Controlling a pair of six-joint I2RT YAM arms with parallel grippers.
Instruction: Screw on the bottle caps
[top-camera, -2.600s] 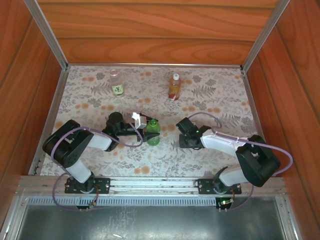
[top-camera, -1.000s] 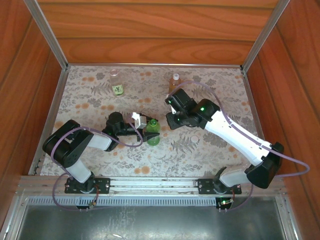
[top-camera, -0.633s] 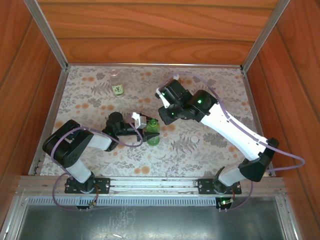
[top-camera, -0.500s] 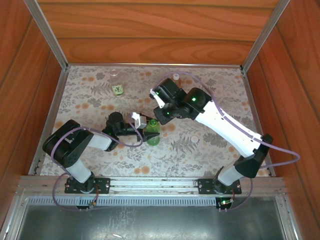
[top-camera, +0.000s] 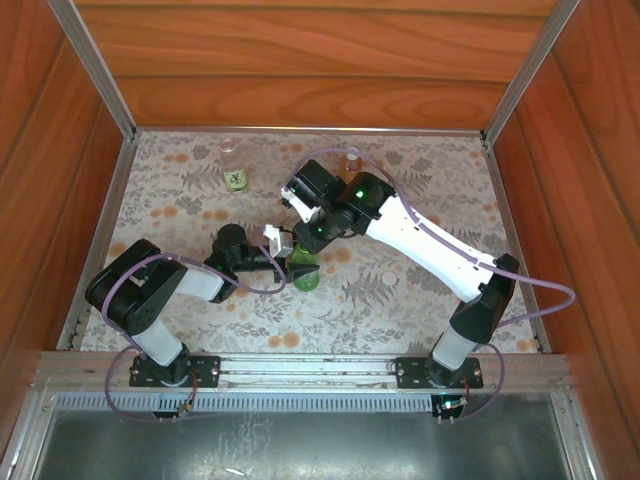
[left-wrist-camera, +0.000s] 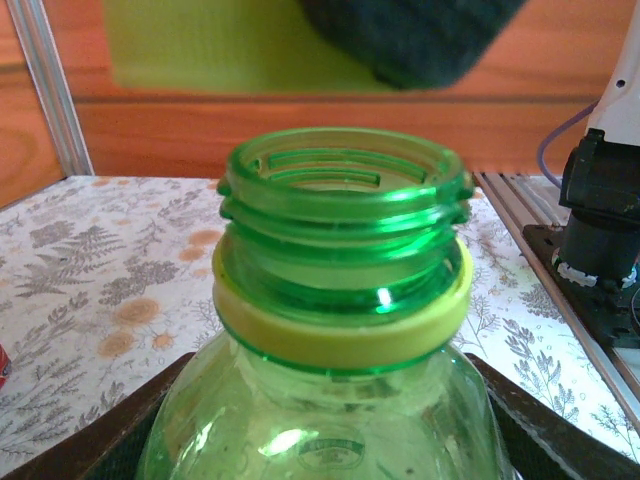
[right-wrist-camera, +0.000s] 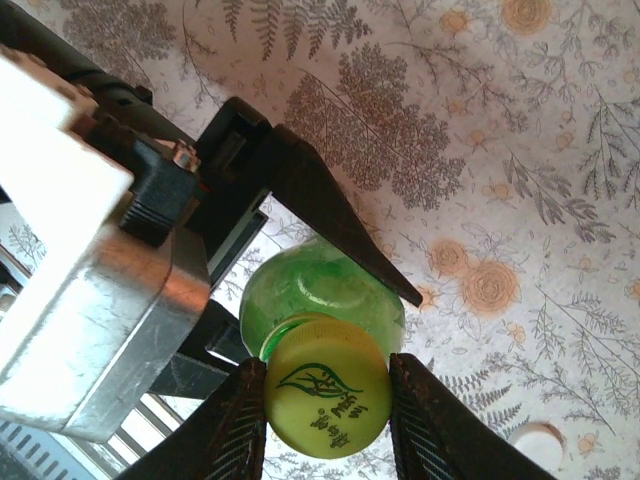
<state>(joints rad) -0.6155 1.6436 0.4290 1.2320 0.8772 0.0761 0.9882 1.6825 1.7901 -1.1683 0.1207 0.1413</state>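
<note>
The green bottle (top-camera: 305, 272) stands upright mid-table with my left gripper (top-camera: 301, 266) shut on its body. In the left wrist view its threaded mouth (left-wrist-camera: 345, 190) is uncapped, and dark fingers (left-wrist-camera: 545, 425) flank its shoulders. My right gripper (right-wrist-camera: 328, 412) is shut on a yellow-green bottle cap (right-wrist-camera: 325, 398) with a leaf print. It holds the cap just above the bottle's mouth, slightly off-centre, with the green bottle (right-wrist-camera: 325, 285) below it. From above, my right gripper (top-camera: 313, 240) hangs right over the bottle.
A clear bottle with a light yellow-green label (top-camera: 233, 172) stands at the back left. Another bottle's top (top-camera: 351, 153) peeks from behind my right arm. A white cap (top-camera: 390, 277) lies loose on the floral mat, right of the green bottle. Wooden walls enclose the table.
My right arm has swung from the table's right side leftward with the cap, and now sits above the green bottle. The left arm and the bottle have stayed put.
</note>
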